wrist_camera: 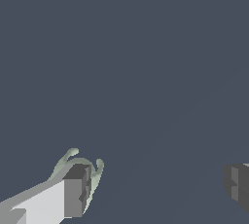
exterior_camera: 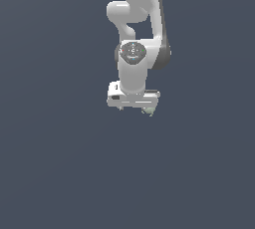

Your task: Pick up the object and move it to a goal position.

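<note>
Looking down the wrist view, I see my gripper point(wrist_camera: 155, 189) spread wide, the pale green object point(wrist_camera: 95, 172) lying against one finger point(wrist_camera: 75, 191), well apart from the other. Bare grey floor point(exterior_camera: 60, 173) lies open all round; I see no containers.

look: small pale green lump point(wrist_camera: 92, 172) with thin curling knobs
place: mostly hidden, peeking out under the bar's end at the exterior view's right
</note>
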Controlling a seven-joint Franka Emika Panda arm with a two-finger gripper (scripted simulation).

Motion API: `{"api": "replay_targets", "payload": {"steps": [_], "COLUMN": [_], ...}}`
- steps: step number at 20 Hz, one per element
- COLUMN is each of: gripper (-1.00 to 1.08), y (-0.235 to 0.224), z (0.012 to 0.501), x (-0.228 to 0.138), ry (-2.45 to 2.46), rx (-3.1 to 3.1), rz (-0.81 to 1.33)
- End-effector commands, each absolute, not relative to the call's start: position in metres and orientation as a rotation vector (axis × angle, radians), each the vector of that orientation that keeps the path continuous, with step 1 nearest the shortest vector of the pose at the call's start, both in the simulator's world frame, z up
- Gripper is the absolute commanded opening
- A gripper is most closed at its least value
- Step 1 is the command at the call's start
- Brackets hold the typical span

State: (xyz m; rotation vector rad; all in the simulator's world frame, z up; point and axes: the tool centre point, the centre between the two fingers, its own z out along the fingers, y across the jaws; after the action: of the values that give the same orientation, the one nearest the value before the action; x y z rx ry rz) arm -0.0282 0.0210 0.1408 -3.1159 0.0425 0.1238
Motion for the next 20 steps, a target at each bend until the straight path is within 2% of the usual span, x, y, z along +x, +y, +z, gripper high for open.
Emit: {"api": "replay_targets", "payload": {"steps": [1, 10, 20], "gripper": [1.0, 1.0, 1.0], "y": [0.021, -0.015, -0.005], "z": [0.141, 0.141, 0.137], "x": [-0.028, -0.02, -0.024], "ry": [0.043, 0.14, 0.174], "rx": [-3.116, -3.128, -3.129], "rz": [0.124, 0.103, 0.097]}}
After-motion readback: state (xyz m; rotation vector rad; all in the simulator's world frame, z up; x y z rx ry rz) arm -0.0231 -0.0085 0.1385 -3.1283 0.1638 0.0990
